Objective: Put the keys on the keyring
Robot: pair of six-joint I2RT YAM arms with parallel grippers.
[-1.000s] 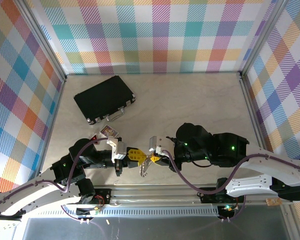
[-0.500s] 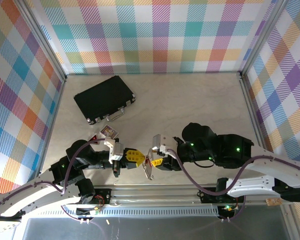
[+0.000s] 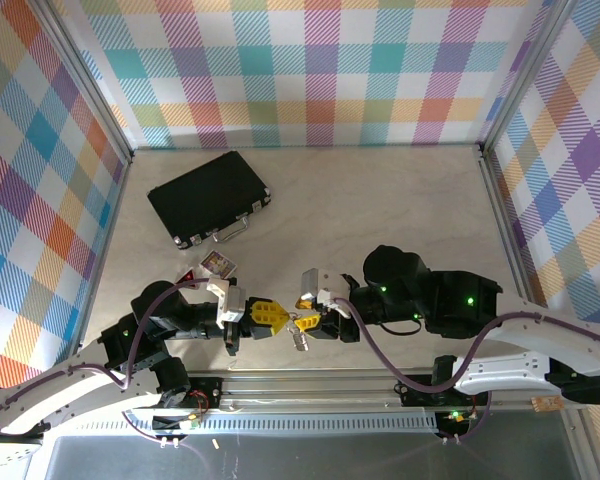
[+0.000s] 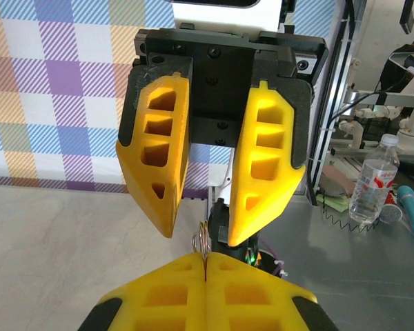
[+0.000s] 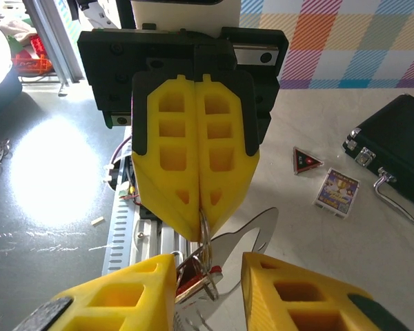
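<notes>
My left gripper [image 4: 205,256] is shut on the top of the keyring [image 4: 203,241], a thin silvery split ring that stands out from its fingertips. In the right wrist view the left gripper [image 5: 201,227] points down at me, and the keyring [image 5: 207,243] hangs from it with a flat silvery tag [image 5: 259,231]. The red-headed key [image 5: 193,277] sits on the ring's lower end. My right gripper [image 5: 207,265] is open, one finger on each side of the ring and key, with the key against its left finger. From above, the two grippers [image 3: 278,320] [image 3: 302,323] meet tip to tip.
A black case [image 3: 208,197] with a metal handle lies at the back left. A picture card [image 3: 217,263] and a small red triangle [image 3: 190,275] lie just behind the left arm. The metal rail [image 3: 310,385] runs directly below the grippers.
The right gripper's jaws have come apart. It pulled slightly away, then moved back in around the hanging ring and key. The left gripper has stayed shut on the ring.
</notes>
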